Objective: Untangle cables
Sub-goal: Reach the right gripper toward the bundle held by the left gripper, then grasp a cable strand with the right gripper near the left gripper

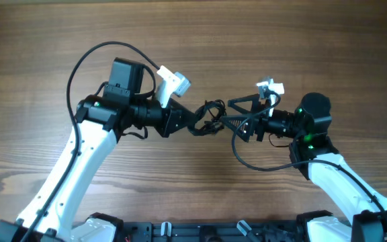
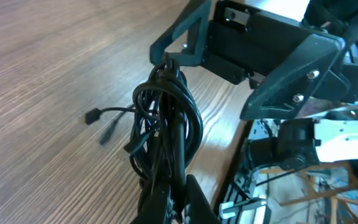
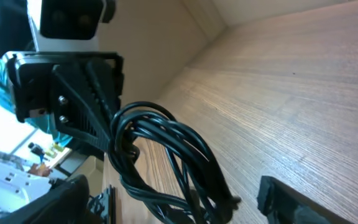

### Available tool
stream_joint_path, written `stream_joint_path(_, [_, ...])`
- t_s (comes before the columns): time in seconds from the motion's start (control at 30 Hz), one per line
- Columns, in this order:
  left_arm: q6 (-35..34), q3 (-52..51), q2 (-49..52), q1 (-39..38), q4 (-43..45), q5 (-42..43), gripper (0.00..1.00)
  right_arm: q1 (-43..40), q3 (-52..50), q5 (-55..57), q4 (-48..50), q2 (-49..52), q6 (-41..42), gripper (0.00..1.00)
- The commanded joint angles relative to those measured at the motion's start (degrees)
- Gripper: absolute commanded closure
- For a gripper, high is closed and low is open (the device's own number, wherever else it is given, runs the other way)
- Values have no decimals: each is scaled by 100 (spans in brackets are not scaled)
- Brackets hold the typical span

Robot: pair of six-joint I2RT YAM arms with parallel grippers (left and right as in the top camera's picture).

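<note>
Two claws, one cable bundle, one worktop.

Item: one knotted bundle of thin black cords, hanging between the two claws over the brown wood-grain worktop. The separate cords in it cannot be counted.

Left claw: clamped tight on the near end of the bundle.

Right claw: its two fingers spread wide, gripping nothing. One finger rests against the loops' far end.

Two small plug tips trail out beside the left claw.
</note>
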Motion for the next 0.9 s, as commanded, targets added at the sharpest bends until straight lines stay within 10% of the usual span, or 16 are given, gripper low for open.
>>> stream_joint_path(0.0, [387, 63, 92, 24, 11, 903, 96, -7, 35, -216, 24, -105, -302, 19])
stream_joint_path(0.13, [382, 63, 92, 24, 13, 1272, 96, -7, 31, -243, -243, -94, -730, 28])
stream_joint_path(0.3, [186, 63, 92, 13, 15, 1486, 92, -9, 31, -260, -160, -94, -407, 95])
stream_joint_path(0.53, [-1001, 63, 92, 0, 142, 1117, 0, -221, 31, 763, 118, -94, 2135, 95])
stream_joint_path(0.67, [-4579, 63, 94, -577, 879, -2094, 0, -297, 31, 1683, 94, -94, 3694, 96])
stream_joint_path(0.87, [-6636, 63, 382, -1871, 1598, -4638, 8, -297, 24, 1497, -22, -94, 3882, 96])
